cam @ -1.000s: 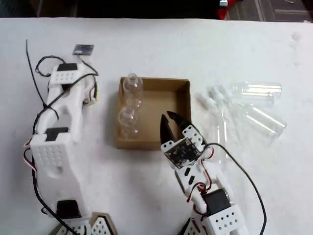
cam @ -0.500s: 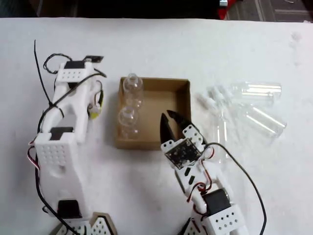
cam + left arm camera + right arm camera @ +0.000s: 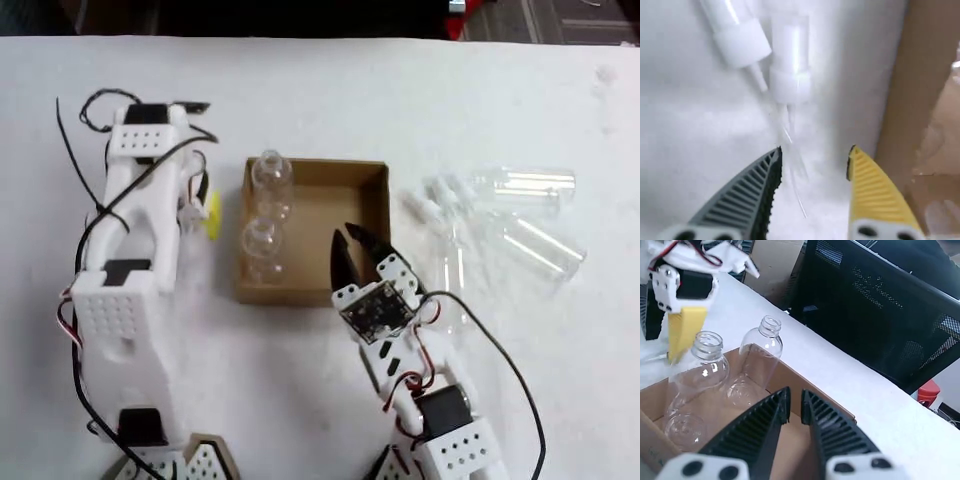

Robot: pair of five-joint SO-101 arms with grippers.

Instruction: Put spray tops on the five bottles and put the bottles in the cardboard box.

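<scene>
Seen from the high view, the cardboard box [image 3: 320,200] sat in the middle of the worktop [image 3: 300,90]. Two bottles stood inside it against its left wall, one [image 3: 270,180] at the far corner and one [image 3: 260,245] at the near corner. The left hand [image 3: 203,215] hung just outside that same wall. The right hand [image 3: 345,238] was over the box's near right corner. Well to the right of the box lay more loose bottles [image 3: 525,185] on their sides, two plainly and probably a third. White spray tops [image 3: 430,205] lay between them and the box, too tangled to count.

In the left wrist view, the left hand was wide open and held nothing, with the box wall alongside its yellow finger. Two spray tops lay side by side ahead of it on the worktop. Their long axes ran roughly along the hand's reach, with the dip tubes pointing back at the fingers and the heads away. The one nearer the box sat almost on the line between the fingers. By my reading this hand was much the closer to that pair.

In the right wrist view, the right hand was all but closed, a slim gap between its fingers, gripping nothing. It was above the box interior, and both bottles there stood upright with open necks and no tops fitted.
</scene>
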